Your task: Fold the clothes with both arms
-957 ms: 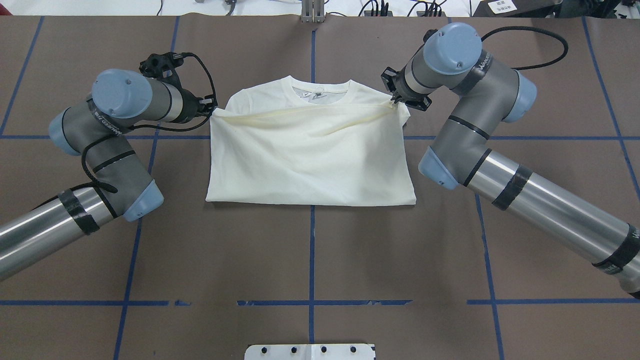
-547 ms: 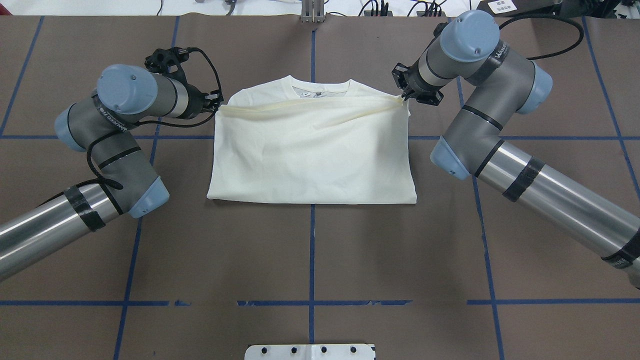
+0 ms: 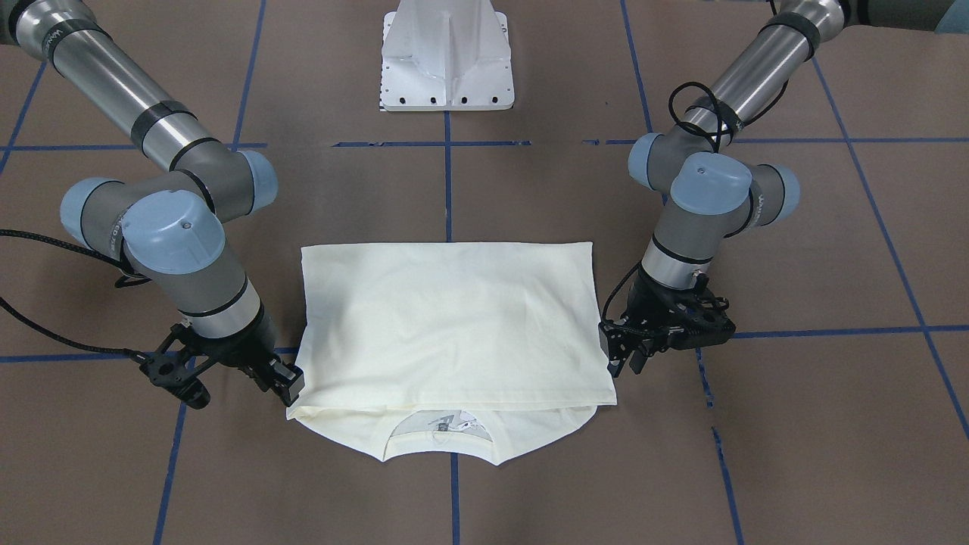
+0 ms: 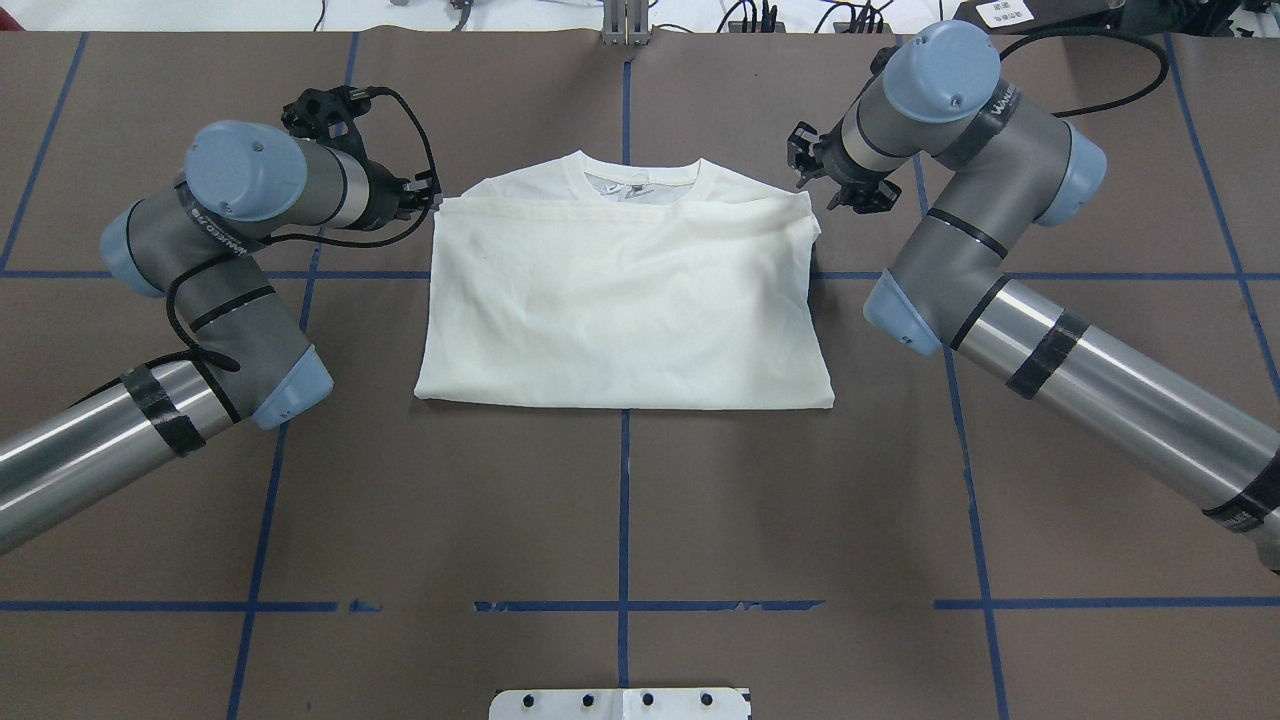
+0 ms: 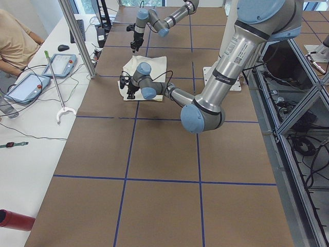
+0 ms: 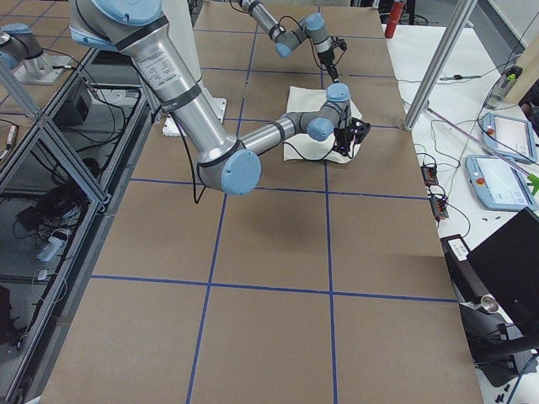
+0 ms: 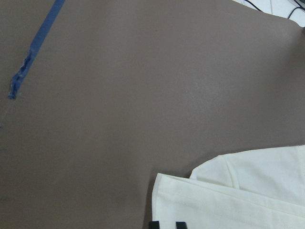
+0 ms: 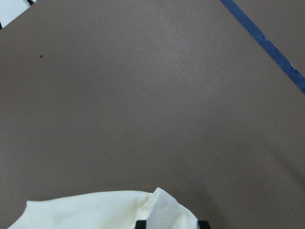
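Both tools are at the end of a fold, and what has changed is their hold. The taut ridge of hem strung between them half a second ago is gone. Our right tool (image 4: 835, 180) now stands wide and clear of the cloth, and its wrist view shows its fingertips (image 8: 141, 223) spread either side of a limp corner. Our left tool (image 4: 428, 197) is parted nearly as wide, with its fingertips (image 7: 153, 224) right at the stitched hem, so we judge it is just letting go.

Between the two tools the shirt (image 4: 620, 300) lies on the table (image 4: 620, 520), doubled over. Its hem has dropped flat just short of the collar (image 4: 630, 178), which peeks out beyond it with a label inside. We take this fold as laid. What remains, we think, is to back both tools away and perhaps fold across.

The cloth is a thin, matte cream knit, slack enough to settle at once, with shallow wrinkles running in from each tool. It makes a near-rectangle, plain side up, with no print showing. Under and around the tools the table is a dull brown sheet crossed by blue tape lines (image 4: 622, 470), frayed in places.
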